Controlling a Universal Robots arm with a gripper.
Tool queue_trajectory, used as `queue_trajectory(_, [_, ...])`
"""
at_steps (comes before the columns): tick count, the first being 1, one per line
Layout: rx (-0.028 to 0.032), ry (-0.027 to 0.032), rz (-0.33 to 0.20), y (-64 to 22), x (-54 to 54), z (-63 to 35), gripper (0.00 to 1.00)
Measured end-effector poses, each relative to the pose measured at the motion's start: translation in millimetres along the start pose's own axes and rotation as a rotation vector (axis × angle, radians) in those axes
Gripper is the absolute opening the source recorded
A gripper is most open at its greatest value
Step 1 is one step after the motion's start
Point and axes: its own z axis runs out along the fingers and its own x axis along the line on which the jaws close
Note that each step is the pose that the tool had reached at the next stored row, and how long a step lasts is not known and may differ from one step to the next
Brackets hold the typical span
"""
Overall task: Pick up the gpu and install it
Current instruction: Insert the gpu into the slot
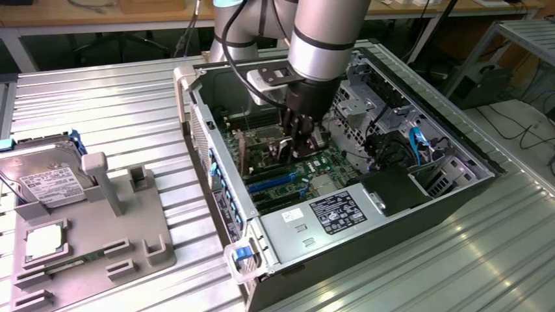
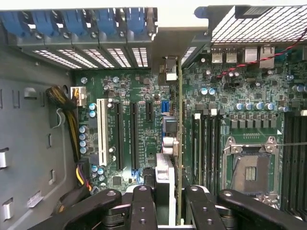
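Observation:
My gripper (image 1: 290, 148) reaches down into the open computer case (image 1: 451, 153), just above the motherboard (image 1: 325, 170). In the wrist view the gripper (image 2: 172, 211) is shut on the gpu (image 2: 180, 110). The card appears edge-on as a thin dark strip running away from the fingers (image 2: 144, 206), with its silvery metal bracket (image 2: 169, 67) at the far end by the case's rear wall. It hangs over the board between the expansion slots (image 2: 125, 136) and the memory slots (image 2: 206, 143). Whether its edge touches a slot I cannot tell.
A grey fixture (image 1: 130, 227) at the exterior view's left holds a silver hard drive (image 1: 48, 185), a square chip (image 1: 43, 242) and a green memory stick (image 1: 65, 265). Inside the case are the power supply (image 1: 338, 213), drive cages (image 1: 373, 97), blue cables (image 1: 418, 146) and the empty processor socket (image 2: 249, 172).

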Motion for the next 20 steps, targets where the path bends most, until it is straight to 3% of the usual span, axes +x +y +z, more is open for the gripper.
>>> queue_trajectory(20, [-0.0001,-0.0014,0.0,7.6,0.7,24.0,0.29])
